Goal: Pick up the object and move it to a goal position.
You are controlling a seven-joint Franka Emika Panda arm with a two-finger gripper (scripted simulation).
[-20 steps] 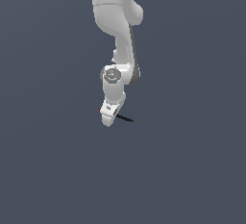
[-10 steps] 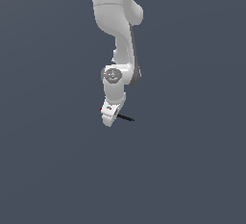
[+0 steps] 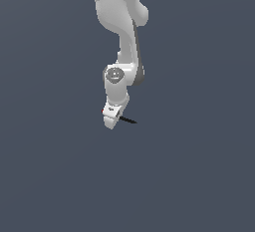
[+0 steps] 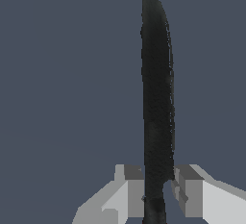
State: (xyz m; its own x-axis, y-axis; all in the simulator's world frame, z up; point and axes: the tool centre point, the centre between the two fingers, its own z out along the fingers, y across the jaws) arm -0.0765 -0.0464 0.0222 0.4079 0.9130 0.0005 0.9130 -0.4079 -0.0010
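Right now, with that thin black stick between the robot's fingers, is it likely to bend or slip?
The black stick looks straight along its whole length, so it is probably stiff. It is thin and seems smooth, and the gripper pinches it near one end, so it might pivot or slide. Being so slim, it likely weighs little.

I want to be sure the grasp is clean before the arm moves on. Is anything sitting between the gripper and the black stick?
Nothing visible. In the wrist view the black stick runs straight between the gripper fingers, with no other thing between the pads and it. The exterior view shows only bare grey ground around it. No goal marker is visible.
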